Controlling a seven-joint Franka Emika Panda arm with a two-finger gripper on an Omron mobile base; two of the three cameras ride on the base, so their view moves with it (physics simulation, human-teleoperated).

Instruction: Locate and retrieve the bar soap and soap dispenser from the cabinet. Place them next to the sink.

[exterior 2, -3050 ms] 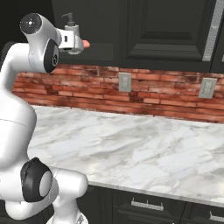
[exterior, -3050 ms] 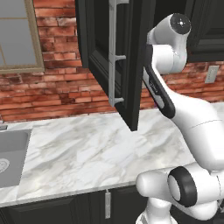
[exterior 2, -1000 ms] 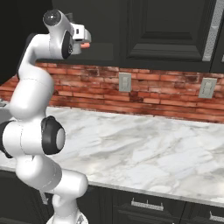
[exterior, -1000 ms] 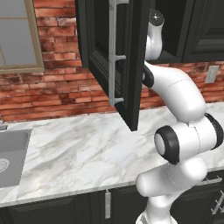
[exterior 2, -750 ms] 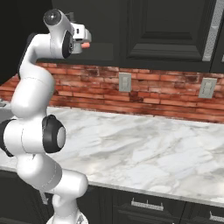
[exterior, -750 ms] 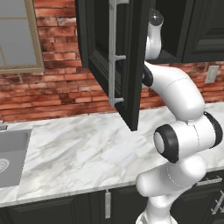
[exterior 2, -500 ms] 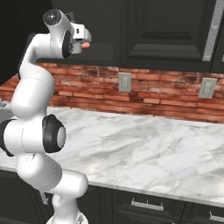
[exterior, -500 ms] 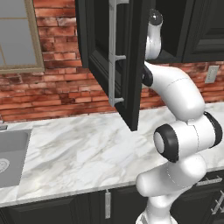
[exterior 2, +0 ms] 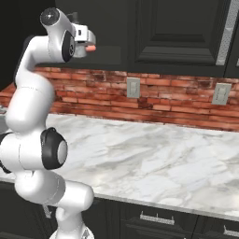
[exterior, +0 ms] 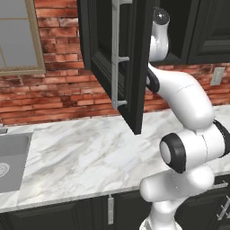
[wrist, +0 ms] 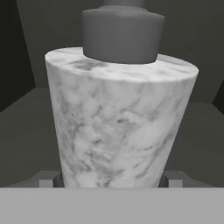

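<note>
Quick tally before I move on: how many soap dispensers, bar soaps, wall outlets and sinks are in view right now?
soap dispenser: 1
bar soap: 1
wall outlets: 2
sink: 1
Total: 5

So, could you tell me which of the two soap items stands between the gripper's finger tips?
The white marbled soap dispenser with the dark pump top, flanked by the gripper tips; the flat salmon-pink bar soap lies outside them.
</note>
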